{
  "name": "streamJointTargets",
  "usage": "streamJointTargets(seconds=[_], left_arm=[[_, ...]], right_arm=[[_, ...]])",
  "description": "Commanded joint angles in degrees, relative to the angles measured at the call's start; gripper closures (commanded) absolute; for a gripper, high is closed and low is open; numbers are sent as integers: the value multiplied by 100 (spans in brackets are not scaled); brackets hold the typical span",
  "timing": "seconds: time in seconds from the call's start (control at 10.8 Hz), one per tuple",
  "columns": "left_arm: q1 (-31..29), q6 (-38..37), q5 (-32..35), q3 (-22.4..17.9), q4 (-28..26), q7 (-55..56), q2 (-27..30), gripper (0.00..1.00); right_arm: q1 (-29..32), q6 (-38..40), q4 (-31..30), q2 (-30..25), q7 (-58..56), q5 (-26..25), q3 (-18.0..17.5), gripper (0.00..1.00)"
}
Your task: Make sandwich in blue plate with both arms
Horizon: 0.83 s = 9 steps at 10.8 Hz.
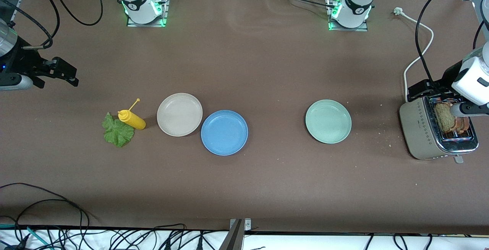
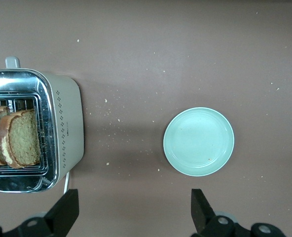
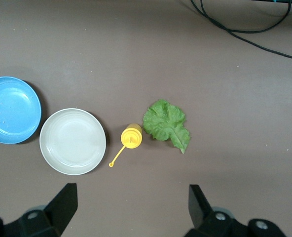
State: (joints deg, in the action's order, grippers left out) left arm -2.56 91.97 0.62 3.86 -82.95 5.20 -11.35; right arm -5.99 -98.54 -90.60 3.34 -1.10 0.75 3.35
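Blue plate (image 1: 224, 132) sits empty on brown table (image 1: 244, 70) beside beige plate (image 1: 179, 114).

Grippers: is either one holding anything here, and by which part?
Nothing is held. The left gripper hangs open by the toaster; the right gripper hangs open above the lettuce end.

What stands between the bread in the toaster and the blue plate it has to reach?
The bread slices sit in the toaster at the left arm's end of the table. Between them and the blue plate lies the mint-green plate, low and flat; carried above it, nothing visible blocks the bread.
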Motion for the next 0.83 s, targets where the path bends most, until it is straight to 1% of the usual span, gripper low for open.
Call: streamJointTargets(seconds=[0.0, 0.46, 0.55, 0.74], left_arm=[[28, 41, -141, -61, -20, -160, 1, 0], [80, 49, -185, -35, -2, -168, -8, 0], [89, 41, -150, 70, 24, -212, -8, 0], [72, 32, -141, 115, 24, -633, 1, 0]], right_arm=[[10, 37, 25, -35, 5, -57, -10, 0], [19, 28, 34, -27, 5, -40, -1, 0], [10, 28, 25, -27, 5, -40, -1, 0], [19, 28, 25, -18, 5, -40, 8, 0]])
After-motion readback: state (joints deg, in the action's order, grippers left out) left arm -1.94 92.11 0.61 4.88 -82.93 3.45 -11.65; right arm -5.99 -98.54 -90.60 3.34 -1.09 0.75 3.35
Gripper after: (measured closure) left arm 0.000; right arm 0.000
